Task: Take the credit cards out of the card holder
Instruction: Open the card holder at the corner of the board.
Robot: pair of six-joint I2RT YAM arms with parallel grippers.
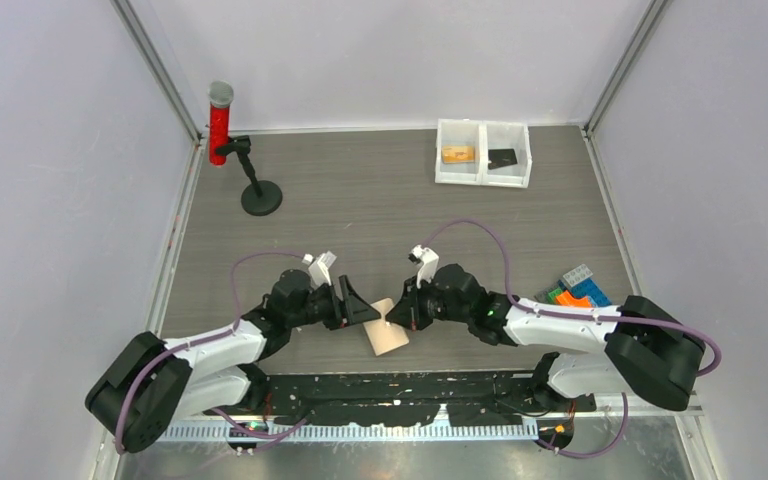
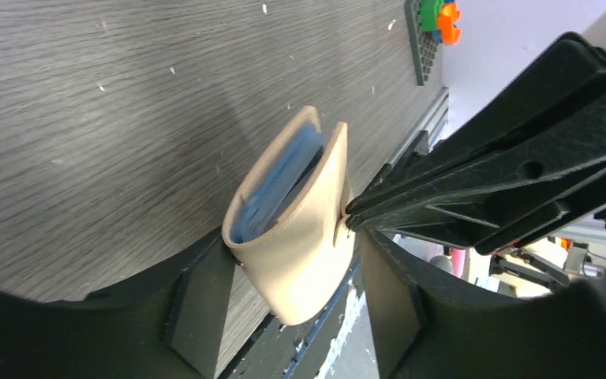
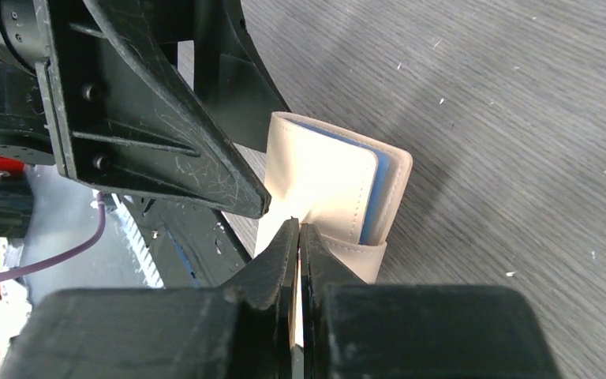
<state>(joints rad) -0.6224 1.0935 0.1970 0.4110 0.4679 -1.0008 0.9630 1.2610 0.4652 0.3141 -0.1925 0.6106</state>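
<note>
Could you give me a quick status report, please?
Left gripper open, straddling holder. Right gripper shut on its tab. Holder folded, blue card showing inside it. Nothing blocking.

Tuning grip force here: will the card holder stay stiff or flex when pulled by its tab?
Probably flexes: the card holder bows open in a soft curve at its fold. The thin tab pinched by the right gripper likely bends first. The glossy blue card inside may be slippery.
</note>
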